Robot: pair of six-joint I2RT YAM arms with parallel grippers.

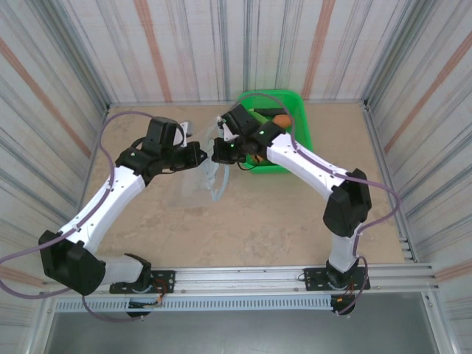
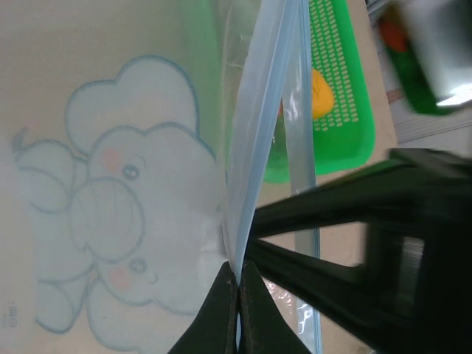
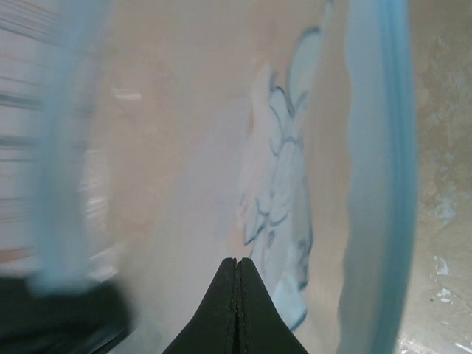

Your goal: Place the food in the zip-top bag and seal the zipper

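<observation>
Left end effector [image 2: 237, 284] is clamped tight, tips together on the bag [image 1: 208, 181] right at its zipper [image 2: 258, 125] edge. Right end effector [image 3: 236, 271] is closed tip to tip too, nosed in between the two blue strips; whether it has film pinched, I cannot tell.

The bag hangs between the two arms, just beside the basket [image 1: 302, 125] on the left arm's side, its lower part draped on the surface [image 1: 258, 221]. The food [image 2: 321, 93] sits in the basket, an orange-yellow piece showing through the mesh, none in the bag yet.

So this looks like the mouth-opening step. To do it well, the left needs a firm hold on its lip, and the right should take the opposite lip and draw it toward the basket, gently, since the film is slippery and floppy. Aim the mouth at the basket, wide enough for a piece to drop in cleanly.
</observation>
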